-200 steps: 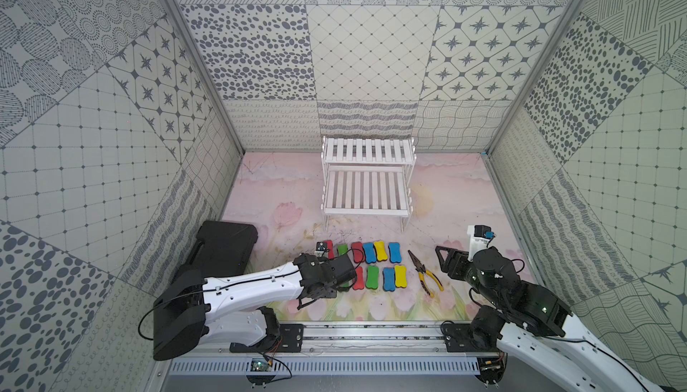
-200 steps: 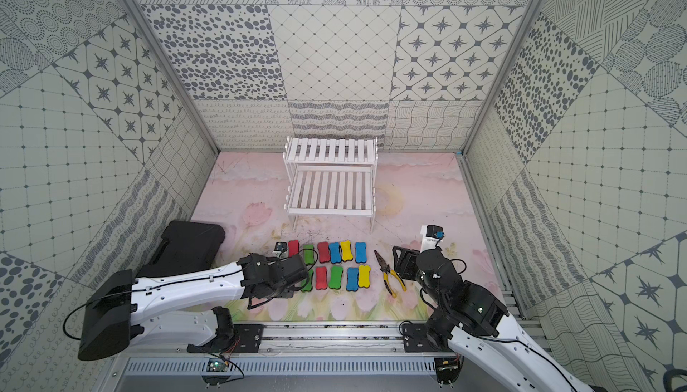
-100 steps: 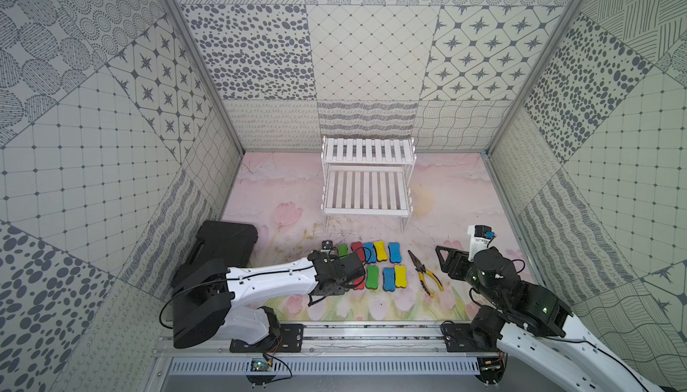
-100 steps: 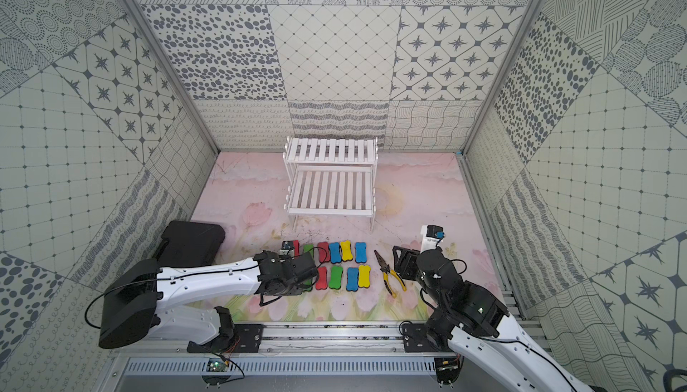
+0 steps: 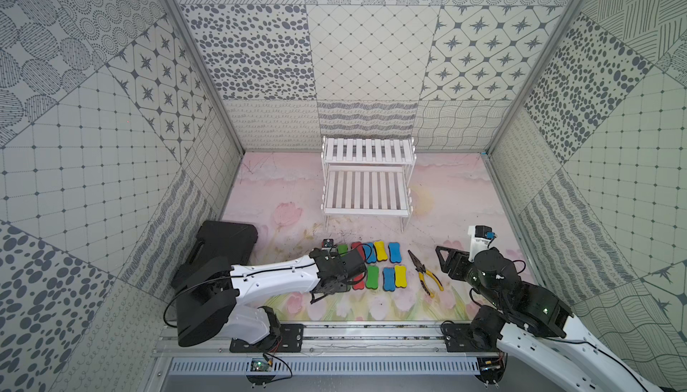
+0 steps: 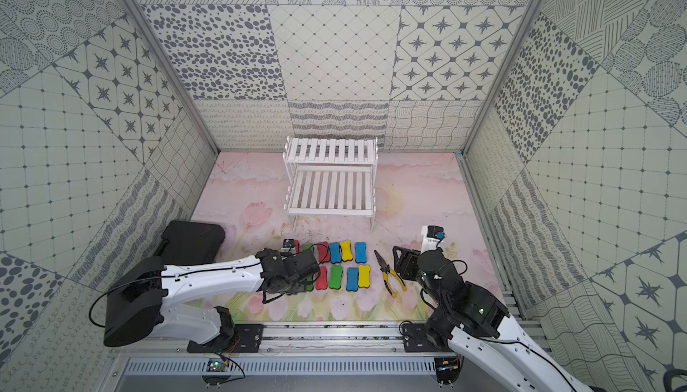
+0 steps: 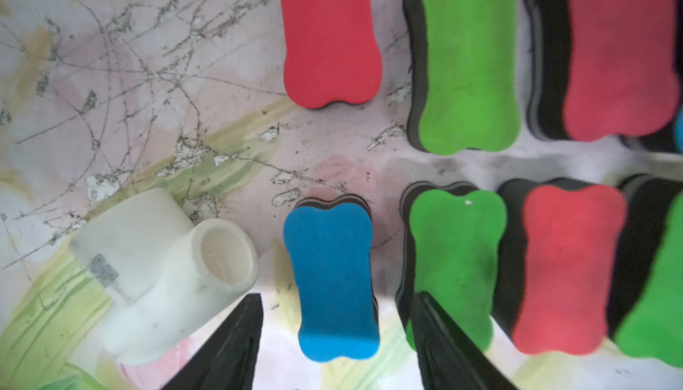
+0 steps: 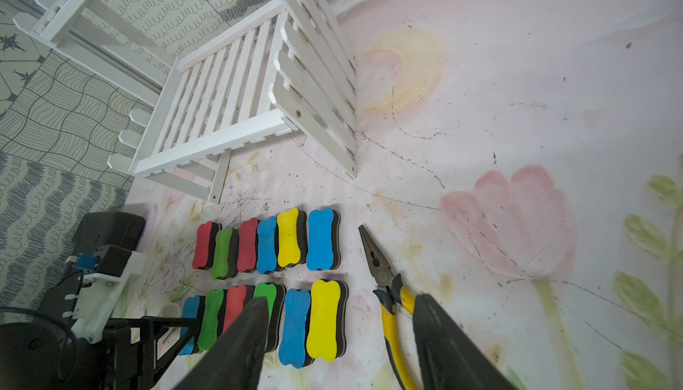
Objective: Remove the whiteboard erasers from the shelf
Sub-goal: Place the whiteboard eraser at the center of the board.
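Twelve erasers (image 8: 319, 238) are lying in two rows of six on the tabletop (image 5: 446, 193), just in front of the shelf (image 5: 366, 189) and clear of both its tiers. The shelf is standing at the back against the wall.

The left pincer (image 7: 336, 295) is hanging low over the left end of the front row. Its jaws are standing apart and straddling the blue eraser (image 7: 332, 281), with a gap showing on each side; it is gripping nothing. A white pipe fitting (image 7: 166, 270) is lying just beside that eraser.

The right pincer (image 8: 340, 297) is hovering above the tabletop near the pliers (image 5: 425, 276), its jaws parted and holding nothing. The pliers are lying to the right of the rows. A black case (image 5: 223, 241) is sitting at the left.
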`<state>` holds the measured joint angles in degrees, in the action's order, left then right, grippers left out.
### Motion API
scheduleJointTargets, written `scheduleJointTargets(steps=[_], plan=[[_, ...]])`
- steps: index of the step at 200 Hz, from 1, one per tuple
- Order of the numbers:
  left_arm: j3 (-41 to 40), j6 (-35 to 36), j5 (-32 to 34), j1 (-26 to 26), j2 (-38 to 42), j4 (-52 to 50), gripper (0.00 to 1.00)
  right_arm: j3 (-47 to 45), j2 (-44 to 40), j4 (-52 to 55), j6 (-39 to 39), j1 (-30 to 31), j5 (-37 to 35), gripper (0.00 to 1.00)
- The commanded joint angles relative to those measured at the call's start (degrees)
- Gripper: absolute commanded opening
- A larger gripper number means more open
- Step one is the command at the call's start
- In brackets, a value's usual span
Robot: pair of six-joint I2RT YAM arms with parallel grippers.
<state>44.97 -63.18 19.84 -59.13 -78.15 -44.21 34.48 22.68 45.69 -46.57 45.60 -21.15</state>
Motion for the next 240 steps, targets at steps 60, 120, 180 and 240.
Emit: scheduleJointTargets(steps=[60, 120, 180, 240], plan=[[10.69, 10.34, 12.75, 11.22, 19.66, -14.79, 1.0, -0.16, -1.14, -1.07, 0.2, -0.3, -0.95, 0.85], [4.99, 34.63, 20.51, 22.48, 23.55, 9.26, 1.0, 0.06, -1.14, -1.11, 0.28, -0.31, -2.23, 0.97], [-0.53, 52.46, 17.14, 35.36, 14.43, 35.09, 1.0, 0.11, -0.87, -1.14, -0.06, -0.3, -2.76, 0.97], [-10.58, 59.02, 6.27, 47.16, 5.85, 58.1, 1.0, 0.64, -0.59, -1.22, 0.33, -0.3, -3.89, 0.97]])
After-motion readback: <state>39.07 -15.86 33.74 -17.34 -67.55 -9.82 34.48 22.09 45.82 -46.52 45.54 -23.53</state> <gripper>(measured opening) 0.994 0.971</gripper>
